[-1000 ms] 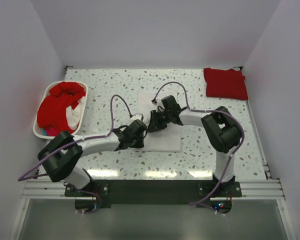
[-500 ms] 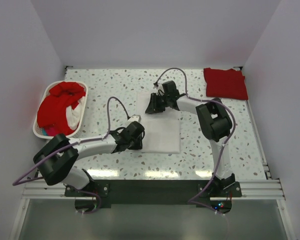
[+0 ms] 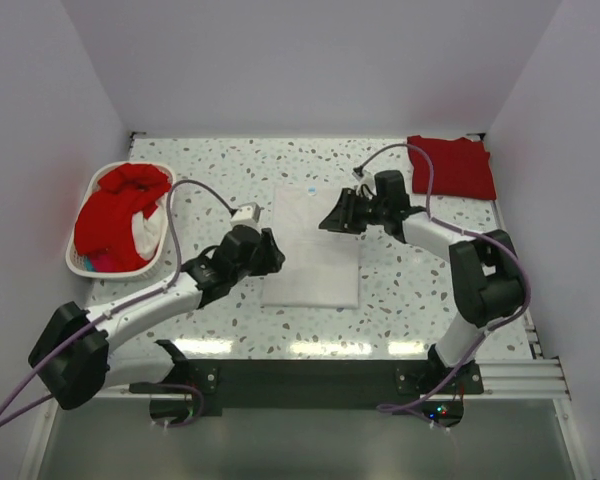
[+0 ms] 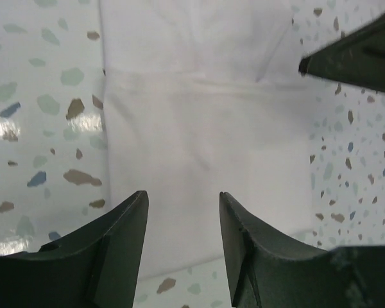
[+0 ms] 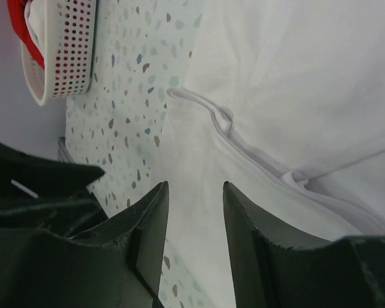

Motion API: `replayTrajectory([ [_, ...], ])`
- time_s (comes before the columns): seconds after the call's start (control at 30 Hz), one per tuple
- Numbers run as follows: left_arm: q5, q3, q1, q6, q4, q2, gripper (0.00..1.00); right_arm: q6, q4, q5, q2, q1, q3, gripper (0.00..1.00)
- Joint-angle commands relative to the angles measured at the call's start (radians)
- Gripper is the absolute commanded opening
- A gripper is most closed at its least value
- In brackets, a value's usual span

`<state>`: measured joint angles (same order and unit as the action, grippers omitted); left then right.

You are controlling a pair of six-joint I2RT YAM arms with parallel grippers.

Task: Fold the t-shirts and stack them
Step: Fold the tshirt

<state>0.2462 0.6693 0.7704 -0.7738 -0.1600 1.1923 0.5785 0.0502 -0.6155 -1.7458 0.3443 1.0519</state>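
Down at the near side, the left gripper (image 3: 273, 258) hovers at the left edge of the white t-shirt (image 3: 310, 255). From the left wrist, its jaws are apart and nothing is between them (image 4: 183, 199), only flat white cloth showing through the gap. The shirt lies as a folded rectangle in the middle of the speckled table (image 3: 430, 290), one fold line running across it (image 4: 199, 80).

A little farther in, the right gripper (image 3: 327, 222) is at the shirt's right side, near its far half. Its jaws are parted too and grip nothing (image 5: 196, 189), with layered white edges lying beneath them. The two grippers face each other across the cloth, well apart.

At the shirt's far edge, a small blue label (image 3: 311, 187) shows.

Off to the left, the white oval basket (image 3: 77, 265) holds a heap of red shirts (image 3: 115, 205) with some white cloth tucked in beside them.

In the far right corner, a folded red t-shirt (image 3: 450, 167) lies flat on the table, clear of both arms.
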Motion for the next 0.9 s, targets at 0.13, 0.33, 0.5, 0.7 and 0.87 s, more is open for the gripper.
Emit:
replayTrajectory([
  [0.13,-0.218,-0.013,-0.192,0.076,0.453,0.194,0.47,0.069,0.206,-0.098,-0.006,-0.079,-0.157,0.43],
  [0.33,-0.305,0.064,-0.256,0.085,0.563,0.458,0.4,0.075,0.313,-0.108,-0.158,-0.152,-0.176,0.43],
  [0.5,-0.315,0.038,-0.31,0.059,0.611,0.538,0.38,0.063,0.327,-0.116,-0.219,-0.2,-0.164,0.43],
  [0.7,-0.386,0.036,-0.326,0.073,0.544,0.446,0.43,0.035,0.215,-0.144,-0.104,-0.203,-0.138,0.45],
  [0.87,-0.43,-0.011,-0.29,0.105,0.438,0.252,0.48,0.066,0.201,-0.205,0.095,-0.174,-0.248,0.48],
])
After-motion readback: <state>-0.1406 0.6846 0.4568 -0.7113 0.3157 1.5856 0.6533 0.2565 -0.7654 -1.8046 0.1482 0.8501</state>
